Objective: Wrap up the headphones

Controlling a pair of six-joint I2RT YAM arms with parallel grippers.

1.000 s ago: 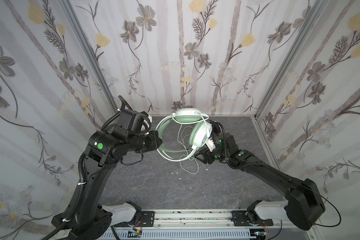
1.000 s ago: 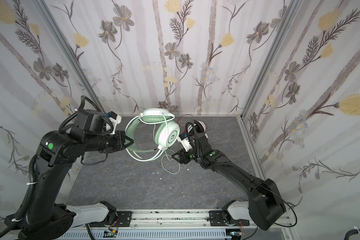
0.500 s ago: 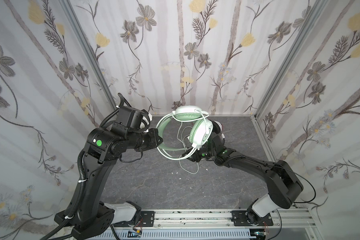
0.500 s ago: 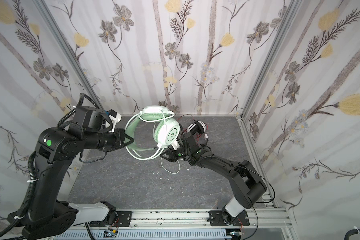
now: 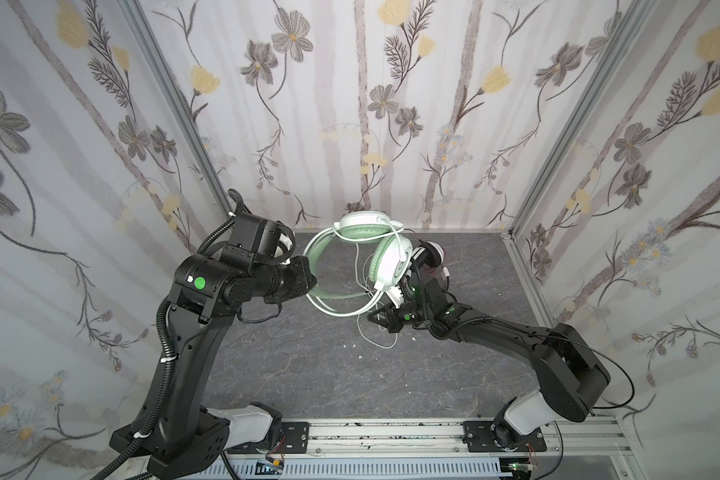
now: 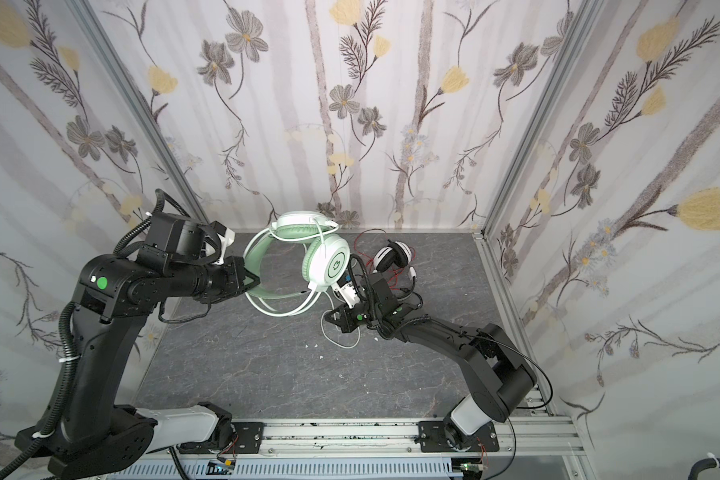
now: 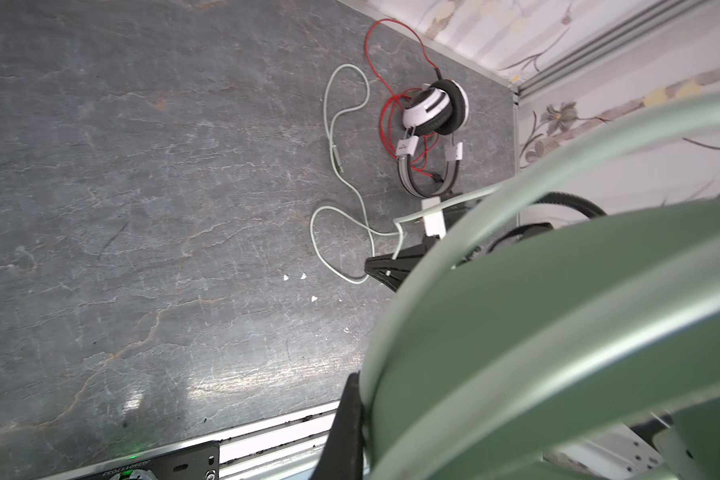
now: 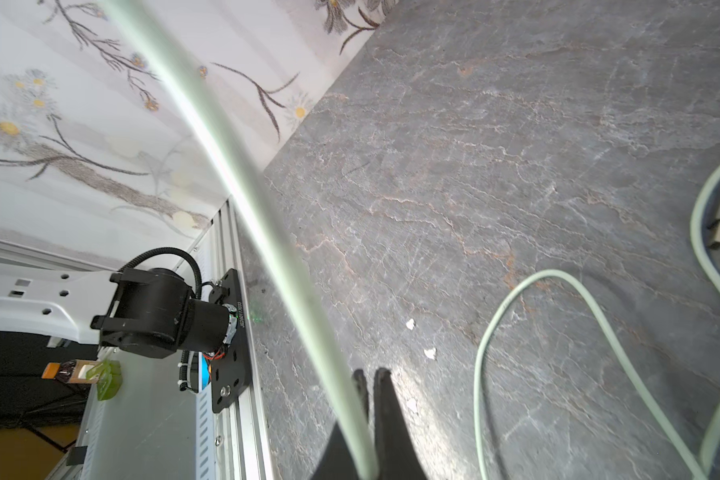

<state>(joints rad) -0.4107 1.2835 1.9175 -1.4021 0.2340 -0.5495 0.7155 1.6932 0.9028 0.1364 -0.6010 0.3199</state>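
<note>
Right wrist view: right gripper (image 8: 370,374) pinching pale cord (image 8: 267,216). In a top view, mint-green headset (image 5: 385,262) hangs just upper-left of it, headband (image 5: 333,296) clamped by left gripper (image 5: 310,286).

Glossy plastic mint-green headset (image 5: 391,266); matt, veined stone-look tabletop (image 5: 308,374).

The right pincer (image 5: 376,320) has left the side of the ear cup (image 5: 388,262) of the mint-green headset (image 5: 329,293). It now sits lower, beneath the cup and nearer the middle of the counter (image 5: 308,374). Its jaws, apart a second ago, have closed on the pale green cord (image 8: 267,232). The right arm's elbow has drawn inward.
</note>
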